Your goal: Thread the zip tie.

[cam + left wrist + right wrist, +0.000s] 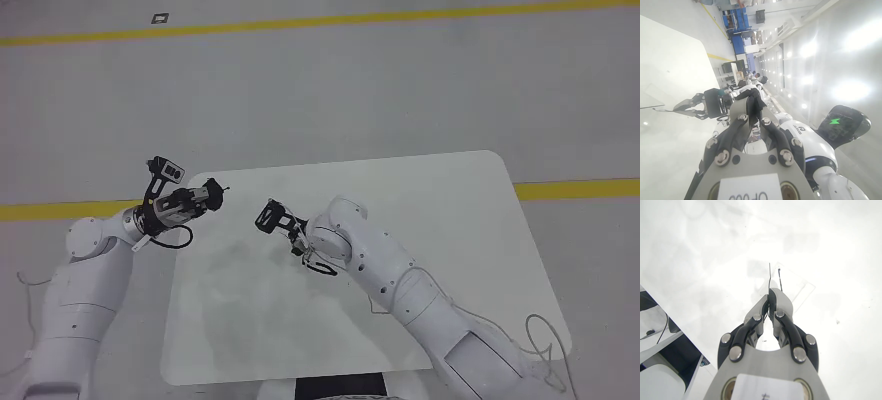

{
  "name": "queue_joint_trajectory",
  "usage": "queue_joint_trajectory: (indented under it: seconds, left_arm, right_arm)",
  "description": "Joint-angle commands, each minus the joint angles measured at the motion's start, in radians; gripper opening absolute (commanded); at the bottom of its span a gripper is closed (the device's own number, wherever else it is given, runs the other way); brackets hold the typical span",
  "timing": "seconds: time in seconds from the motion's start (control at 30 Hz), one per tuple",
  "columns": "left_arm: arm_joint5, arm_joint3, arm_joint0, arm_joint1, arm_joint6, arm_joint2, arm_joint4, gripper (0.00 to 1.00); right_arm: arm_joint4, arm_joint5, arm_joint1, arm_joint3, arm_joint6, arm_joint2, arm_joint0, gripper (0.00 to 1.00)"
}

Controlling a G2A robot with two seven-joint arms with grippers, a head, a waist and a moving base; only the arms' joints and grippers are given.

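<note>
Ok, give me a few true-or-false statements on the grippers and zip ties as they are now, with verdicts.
1. The right gripper is shut on a thin black zip tie. True.
2. The two grippers touch. False: the left gripper and the right are apart.
3. A second tie lies on a clear sheet on the table. True.
4. The held zip tie is closed into a loop. False: its free end sticks out loose past the fingertips.

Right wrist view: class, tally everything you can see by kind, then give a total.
Zip ties: 2
Right end effector: 1
Clear sheet: 1
White table: 1
Total: 5
</note>
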Motion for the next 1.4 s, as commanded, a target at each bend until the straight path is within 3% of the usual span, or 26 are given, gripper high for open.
queue_joint_trajectory:
  seconds: [0.0,0.73,1.03,1.37]
  left_arm:
    - [0.0,0.0,0.0,0.0,0.0,0.0,0.0,0.0]
    - [0.0,0.0,0.0,0.0,0.0,0.0,0.0,0.0]
    - [0.0,0.0,0.0,0.0,0.0,0.0,0.0,0.0]
    - [0.0,0.0,0.0,0.0,0.0,0.0,0.0,0.0]
  right_arm:
    - [0.019,0.0,-0.001,0.034,-0.021,-0.008,0.009,0.0]
    - [0.082,0.013,-0.034,0.24,-0.119,-0.102,0.108,0.0]
    - [0.088,0.018,-0.026,0.184,-0.12,-0.087,0.11,0.0]
    - [0.07,0.023,0.007,0.055,-0.106,-0.032,0.052,0.0]
